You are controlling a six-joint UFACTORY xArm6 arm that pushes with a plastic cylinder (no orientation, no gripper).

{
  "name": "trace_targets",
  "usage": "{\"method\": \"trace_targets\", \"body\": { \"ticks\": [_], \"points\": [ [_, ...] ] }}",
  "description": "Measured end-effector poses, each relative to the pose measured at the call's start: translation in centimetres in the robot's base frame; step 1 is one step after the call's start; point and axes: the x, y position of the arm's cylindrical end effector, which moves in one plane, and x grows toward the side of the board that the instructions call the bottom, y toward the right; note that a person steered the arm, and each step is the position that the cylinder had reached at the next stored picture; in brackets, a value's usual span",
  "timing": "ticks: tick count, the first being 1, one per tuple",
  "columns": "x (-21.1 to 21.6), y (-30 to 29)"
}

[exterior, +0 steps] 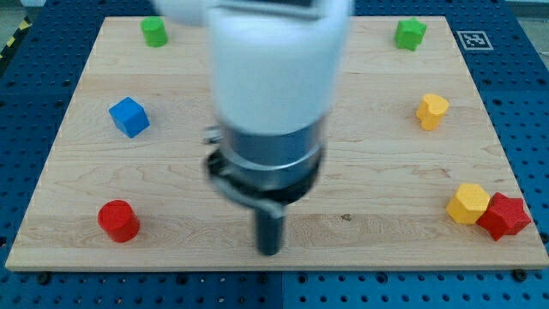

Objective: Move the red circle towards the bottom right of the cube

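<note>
Across the bench (369,154), my arm (270,94) looms centre, no hand to open or close. Blue cube (129,117) sits left; red circle (117,221) below it, untouched. My tip (269,251) stands well right: approach step, next swing round the circle's left and push rightward.

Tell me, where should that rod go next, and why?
Probably leftward: my tip sits near the view's bottom centre, well right of the red circle, touching no block. The blue cube lies above the circle, so the tip would likely need to reach the circle's left side, then nudge it rightward, ending below-right of the cube.
</note>
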Motion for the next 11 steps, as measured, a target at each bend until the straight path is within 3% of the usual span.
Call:
{"method": "trace_targets", "body": {
  "ticks": [2,5,6,7,8,9,10,11],
  "points": [
    [0.5,-2.5],
    [0.3,-16.9],
    [-4.0,-17.6],
    [-8.0,-12.6],
    [-8.0,-12.7],
    [-5.0,-15.8],
    [-5.5,-12.2],
    [-10.3,-3.6]
  ]
}}
